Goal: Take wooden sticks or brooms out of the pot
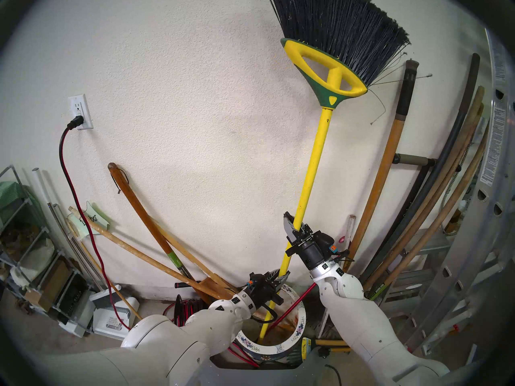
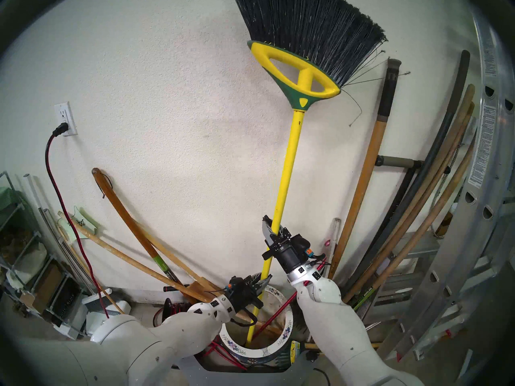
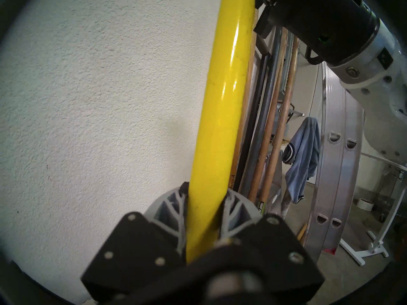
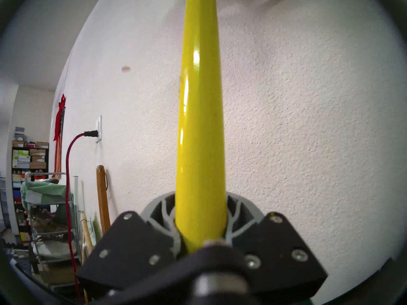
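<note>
Yellow broom (image 1: 312, 165) pole clamped by both: left gripper (image 1: 281, 276) low, right gripper (image 1: 296, 227) higher. Lift straight, clearing pot (image 1: 299, 325) rim, avoiding red rod (image 1: 289, 307).

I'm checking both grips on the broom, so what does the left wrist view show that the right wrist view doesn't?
Only the left wrist view shows the right gripper on the pole higher up, a blue cloth hanging, the ladder and leaning wooden handles. Only the right wrist view shows the wall outlet with its red cord and a shelf rack. Both show the broom with its yellow pole clamped between the viewing gripper's fingers, against the white wall.
</note>
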{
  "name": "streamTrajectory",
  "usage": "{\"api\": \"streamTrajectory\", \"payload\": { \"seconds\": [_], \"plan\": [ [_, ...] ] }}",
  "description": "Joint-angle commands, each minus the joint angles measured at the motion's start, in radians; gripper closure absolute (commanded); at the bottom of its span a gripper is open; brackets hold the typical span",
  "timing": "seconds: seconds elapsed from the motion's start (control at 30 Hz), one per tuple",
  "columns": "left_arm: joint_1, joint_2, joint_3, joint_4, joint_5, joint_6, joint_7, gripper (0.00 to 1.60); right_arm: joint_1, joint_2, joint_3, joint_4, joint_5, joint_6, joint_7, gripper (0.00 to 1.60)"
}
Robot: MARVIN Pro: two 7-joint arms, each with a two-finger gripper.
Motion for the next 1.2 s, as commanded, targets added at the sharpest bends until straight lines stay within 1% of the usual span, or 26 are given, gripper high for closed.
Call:
{"api": "streamTrajectory", "payload": {
  "seconds": [0.0, 0.17, 0.33, 0.37, 0.47, 0.5, 0.67, 0.7, 0.77, 0.8, 0.83, 0.9, 0.93, 0.97, 1.07, 1.17],
  "plan": [
    [-0.016, 0.076, -0.057, -0.005, -0.052, -0.010, -0.005, 1.60, 0.110, -0.003, 0.018, -0.093, 0.030, 0.038, 0.018, 1.60],
    [-0.009, 0.062, -0.085, -0.016, -0.069, -0.022, -0.039, 1.60, 0.139, -0.015, 0.020, -0.120, 0.035, 0.107, 0.025, 1.60],
    [0.003, 0.040, -0.114, -0.029, -0.094, -0.036, -0.070, 1.60, 0.160, -0.040, 0.023, -0.141, 0.043, 0.176, 0.031, 1.60],
    [0.015, 0.019, -0.132, -0.039, -0.117, -0.039, -0.107, 1.60, 0.225, -0.057, 0.013, -0.139, 0.047, 0.225, 0.036, 1.60],
    [0.015, 0.019, -0.132, -0.039, -0.117, -0.039, -0.107, 1.60, 0.225, -0.057, 0.013, -0.139, 0.047, 0.225, 0.036, 1.60],
    [0.018, 0.005, -0.129, -0.039, -0.114, -0.039, -0.111, 1.60, 0.241, -0.068, 0.009, -0.140, 0.043, 0.228, 0.031, 1.60],
    [0.018, 0.005, -0.129, -0.039, -0.114, -0.039, -0.111, 1.60, 0.241, -0.068, 0.009, -0.140, 0.043, 0.228, 0.031, 1.60],
    [0.022, -0.003, -0.129, -0.040, -0.114, -0.039, -0.117, 1.60, 0.193, -0.086, 0.024, -0.166, 0.044, 0.228, 0.026, 1.60],
    [0.026, -0.011, -0.132, -0.040, -0.120, -0.038, -0.128, 1.60, 0.199, -0.100, 0.024, -0.163, 0.045, 0.239, 0.025, 1.60],
    [0.028, -0.015, -0.134, -0.041, -0.123, -0.037, -0.133, 1.60, 0.217, -0.100, 0.018, -0.176, 0.044, 0.255, 0.021, 1.60],
    [0.029, -0.017, -0.136, -0.042, -0.127, -0.037, -0.139, 1.60, 0.206, -0.115, 0.024, -0.169, 0.045, 0.257, 0.022, 1.60],
    [0.032, -0.022, -0.141, -0.043, -0.136, -0.036, -0.152, 1.60, 0.211, -0.130, 0.025, -0.173, 0.045, 0.278, 0.019, 1.60],
    [0.032, -0.026, -0.143, -0.044, -0.139, -0.036, -0.157, 1.60, 0.226, -0.131, 0.018, -0.186, 0.042, 0.294, 0.013, 1.60],
    [0.032, -0.026, -0.143, -0.044, -0.139, -0.036, -0.157, 1.60, 0.226, -0.131, 0.018, -0.186, 0.042, 0.294, 0.013, 1.60],
    [0.036, -0.036, -0.152, -0.049, -0.155, -0.035, -0.182, 1.60, 0.231, -0.162, 0.017, -0.188, 0.040, 0.331, 0.004, 1.60],
    [0.035, -0.036, -0.162, -0.053, -0.170, -0.034, -0.200, 1.60, 0.235, -0.178, 0.020, -0.189, 0.037, 0.357, -0.004, 1.60]
  ]
}}
